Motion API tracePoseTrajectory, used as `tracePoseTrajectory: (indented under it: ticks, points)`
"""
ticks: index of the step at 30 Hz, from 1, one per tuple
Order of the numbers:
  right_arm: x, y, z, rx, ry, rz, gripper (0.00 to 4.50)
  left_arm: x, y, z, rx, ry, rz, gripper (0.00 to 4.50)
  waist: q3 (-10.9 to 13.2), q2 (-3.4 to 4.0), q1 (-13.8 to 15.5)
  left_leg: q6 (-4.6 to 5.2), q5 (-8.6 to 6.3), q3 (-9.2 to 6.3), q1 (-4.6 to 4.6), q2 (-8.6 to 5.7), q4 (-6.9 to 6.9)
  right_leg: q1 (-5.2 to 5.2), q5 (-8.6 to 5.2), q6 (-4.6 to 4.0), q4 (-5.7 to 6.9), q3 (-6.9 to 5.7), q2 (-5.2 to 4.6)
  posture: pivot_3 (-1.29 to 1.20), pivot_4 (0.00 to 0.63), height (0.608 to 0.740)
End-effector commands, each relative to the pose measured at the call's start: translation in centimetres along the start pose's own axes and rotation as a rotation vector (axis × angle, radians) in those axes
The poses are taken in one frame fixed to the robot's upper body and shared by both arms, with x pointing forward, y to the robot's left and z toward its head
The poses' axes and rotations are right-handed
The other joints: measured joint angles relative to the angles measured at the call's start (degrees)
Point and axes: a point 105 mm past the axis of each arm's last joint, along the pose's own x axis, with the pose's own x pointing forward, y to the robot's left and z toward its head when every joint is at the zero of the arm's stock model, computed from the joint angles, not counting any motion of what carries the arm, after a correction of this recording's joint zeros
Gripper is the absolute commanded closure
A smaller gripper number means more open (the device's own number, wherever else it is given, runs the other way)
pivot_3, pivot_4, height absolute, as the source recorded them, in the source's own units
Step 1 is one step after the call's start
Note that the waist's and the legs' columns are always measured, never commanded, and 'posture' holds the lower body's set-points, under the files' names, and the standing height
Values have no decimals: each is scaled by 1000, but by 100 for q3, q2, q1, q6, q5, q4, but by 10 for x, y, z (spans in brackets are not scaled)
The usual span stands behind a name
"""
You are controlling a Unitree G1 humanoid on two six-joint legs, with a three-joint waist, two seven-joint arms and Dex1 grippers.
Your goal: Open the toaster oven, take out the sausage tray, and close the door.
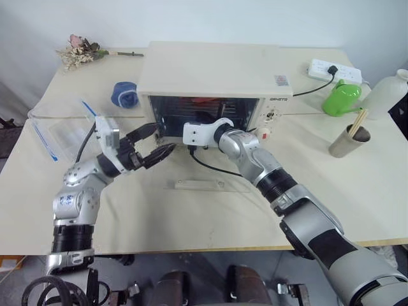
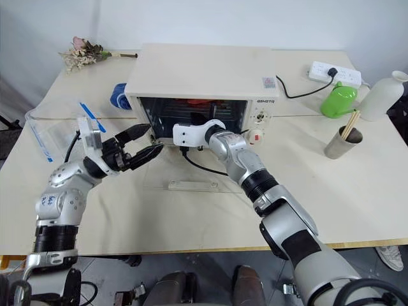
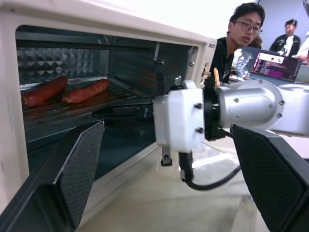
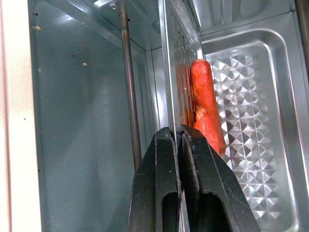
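The cream toaster oven stands open at the middle of the table. Its glass door lies flat in front with the white bar handle toward me. Inside, the shiny sausage tray holds red sausages. My right gripper reaches into the oven and is shut on the tray's thin front rim. My left gripper hovers open just outside the oven's left front corner, fingers spread wide and pointing toward the opening.
A clear plastic box with blue clips lies at the left. A blue object and dried flowers sit behind it. To the right are a power strip, green watering can, white bottle and chopstick cup. People stand beyond the table.
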Motion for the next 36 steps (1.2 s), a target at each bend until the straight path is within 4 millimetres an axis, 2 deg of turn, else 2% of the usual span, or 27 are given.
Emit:
tracePoseTrajectory:
  ticks: [1, 4, 9, 16, 19, 24, 29, 36]
  points:
    - [-6, -22, 21, 8, -100, -75, 4482, 2, 8, 18, 35, -65, 12, 55, 0, 0, -10, 0, 0, -2, -2, 0, -1, -2, 0, 0, -1, -1, 0, 0, 150, 740]
    - [-17, -8, 27, 16, -154, -25, 4482, 0, 16, 25, 30, -71, 28, 55, 0, -1, -13, -2, -2, -9, -5, 0, -4, -4, 0, 0, 0, -7, 0, 0, 150, 740]
    - [-36, 10, 31, 16, -195, 26, 4482, -3, 20, 24, 13, -37, 19, 55, 0, -1, -16, -3, -3, -6, -4, 0, -2, -4, 0, 1, 0, -8, 0, 0, 150, 740]
    - [-57, 2, 37, 24, -244, 7, 4482, -1, 26, 24, 0, -27, 18, 55, 1, -3, 2, -3, -3, -1, -4, 0, 8, -2, 0, 1, 0, -3, 0, 0, 150, 740]
    - [-76, 6, 37, 14, -271, 21, 4482, 0, 28, 21, -29, -17, 20, 55, 1, -3, 41, -3, -3, -1, -4, 0, 7, -2, 0, 1, 0, -4, 0, 0, 150, 740]
    - [-116, 32, 23, -8, -262, 93, 4482, -2, 37, 12, -119, 33, 59, 55, 1, -6, 183, -2, -3, 0, -6, -3, 10, 0, 0, 1, -1, -2, -2, 0, 150, 740]
    - [-139, 33, 17, -14, -245, 94, 4482, 1, 36, 7, -175, 41, 66, 55, 5, -14, 294, 4, 1, 15, -7, -4, 25, 9, 0, 1, -13, 5, -3, 0, 150, 740]
    - [-160, 30, 14, -53, -234, 90, 4482, -14, 19, -6, -434, 152, 43, 55, 6, -18, 300, 7, 2, 9, -14, -6, 21, 3, 0, 1, -14, 7, -5, 0, 150, 740]
